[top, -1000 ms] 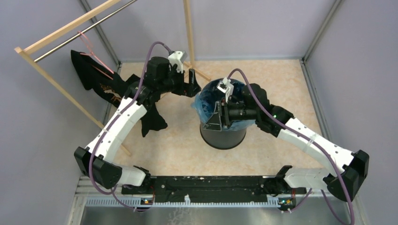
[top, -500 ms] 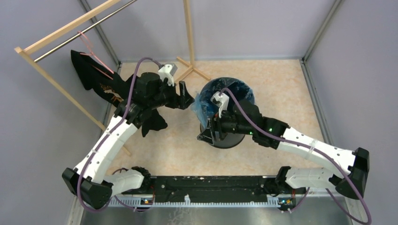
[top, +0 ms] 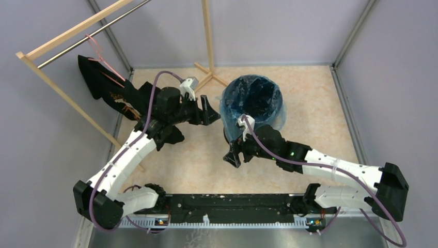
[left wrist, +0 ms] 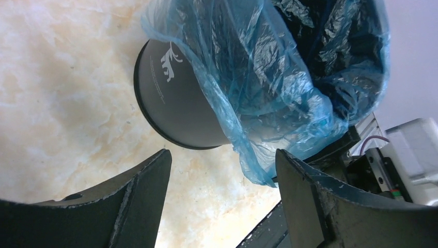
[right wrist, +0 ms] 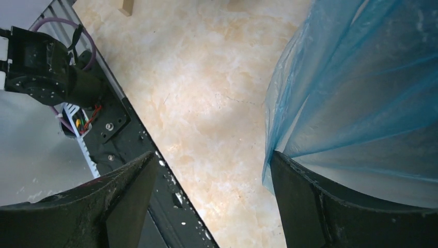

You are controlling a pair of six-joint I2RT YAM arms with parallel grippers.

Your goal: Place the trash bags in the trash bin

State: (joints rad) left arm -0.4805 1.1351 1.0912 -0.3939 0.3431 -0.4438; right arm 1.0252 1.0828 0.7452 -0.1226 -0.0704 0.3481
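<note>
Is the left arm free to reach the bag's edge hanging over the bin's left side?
Probably yes. The left gripper is open beside the trash bin, only bare table between it and the trash bag's overhang; the right gripper sits off that path.

right gripper [right wrist: 212,157] spread | trash bag [right wrist: 361,88] (blue film) beside one finger

Overhead camera looks down from behind the arm bases [top: 147,199], taking in the whole table [top: 310,88]. Left wrist camera peers between its own fingers [left wrist: 129,206], close on the bin [left wrist: 175,108] and blue bag [left wrist: 258,77]. Right wrist camera sits closer still, low beside that bag. All three share it.
</note>
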